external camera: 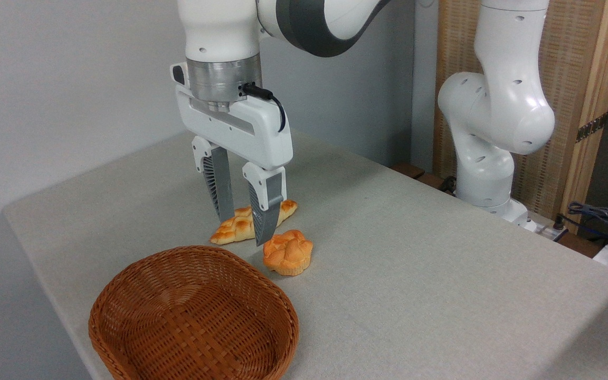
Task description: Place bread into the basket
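The bread point(287, 252), a small round golden-orange bun with a knotted top, rests on the grey table just right of the basket's far rim. The basket point(194, 314), a wide shallow oval of reddish-brown wicker, sits empty at the front left. My gripper point(243, 231) hangs open above the table, a little left of the bun and in front of a braided loaf. Its two grey fingers point(218, 184) point down with nothing between them; the right fingertip ends just left of the bun's top.
A long pointed braided loaf point(241, 222) lies behind the fingers, partly hidden by them. The arm's white base point(486, 158) stands at the table's far right edge. Cables point(599, 214) lie at the far right. The table's left edge runs close to the basket.
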